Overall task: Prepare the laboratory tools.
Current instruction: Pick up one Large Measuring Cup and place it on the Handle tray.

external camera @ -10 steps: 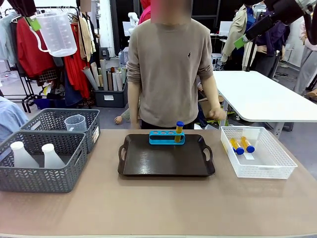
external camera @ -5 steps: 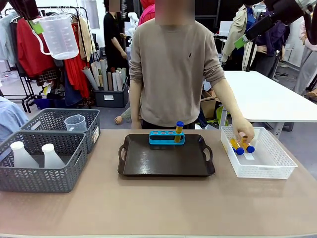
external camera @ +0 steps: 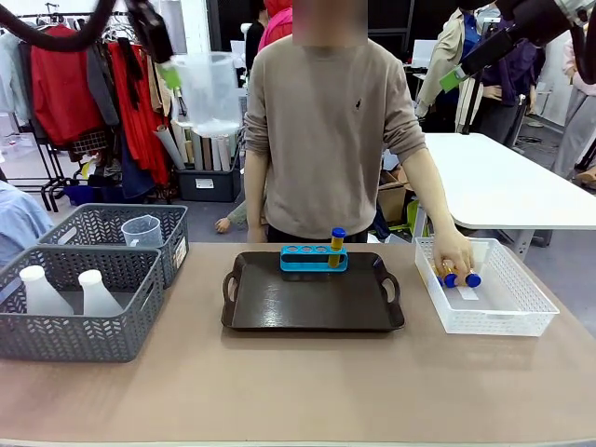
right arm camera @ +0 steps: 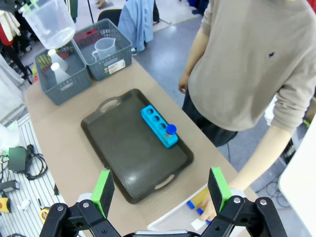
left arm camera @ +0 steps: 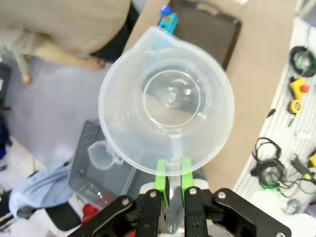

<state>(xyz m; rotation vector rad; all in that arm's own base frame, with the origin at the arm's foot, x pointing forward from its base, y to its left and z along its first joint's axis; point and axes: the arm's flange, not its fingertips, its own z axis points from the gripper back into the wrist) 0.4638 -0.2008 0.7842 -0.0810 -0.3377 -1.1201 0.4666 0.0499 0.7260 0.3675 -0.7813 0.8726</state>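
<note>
Clear jug (left arm camera: 166,101) handle pinched in left fingers (left arm camera: 160,173); right fingers (right arm camera: 102,190) spread; hand (external camera: 453,253) half-hides tubes (external camera: 472,278).

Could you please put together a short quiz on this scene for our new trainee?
1. True or false: the blue rack holds four tubes.
2. What does the left gripper grip? A nothing; B the clear measuring jug; C a spoon.
3. Fill in: the person's hand reaches into the ____ mesh basket.
Key: 1 false, one tube stands in it; 2 B; 3 white.
</note>
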